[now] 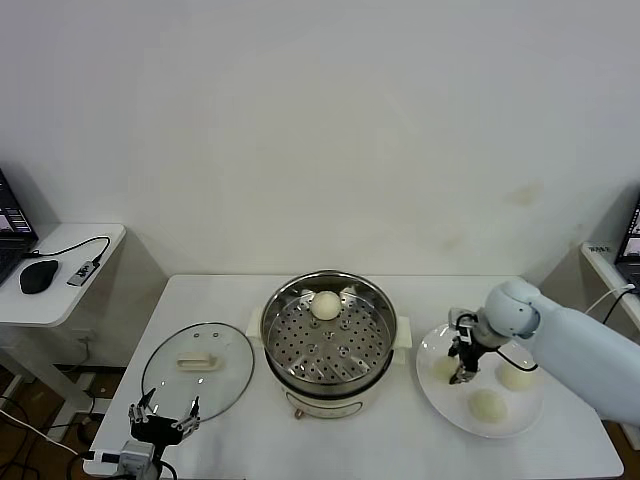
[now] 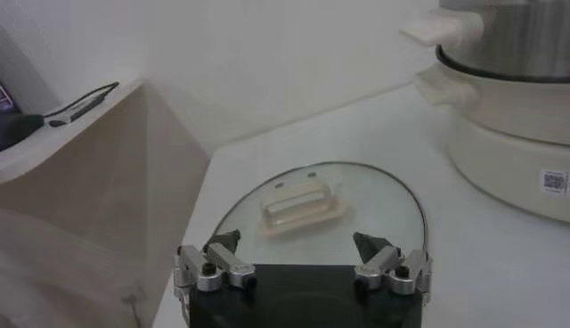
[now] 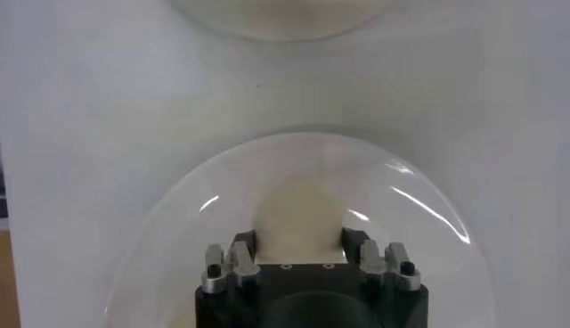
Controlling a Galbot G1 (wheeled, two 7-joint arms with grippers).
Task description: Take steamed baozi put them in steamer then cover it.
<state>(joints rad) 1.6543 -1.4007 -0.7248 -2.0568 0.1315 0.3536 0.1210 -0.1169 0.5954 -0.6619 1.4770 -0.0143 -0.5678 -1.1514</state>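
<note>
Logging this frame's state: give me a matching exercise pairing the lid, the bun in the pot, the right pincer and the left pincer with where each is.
Things:
1. lid
2. bun in the pot
3. right pincer
4. left pincer

Places:
A. on the perforated tray of the steamer
B. down over a bun on the plate
C. flat on the table, left of the steamer
D. open, at the lid's near edge

Pairs: 1-C, 2-A, 3-B, 4-D
</note>
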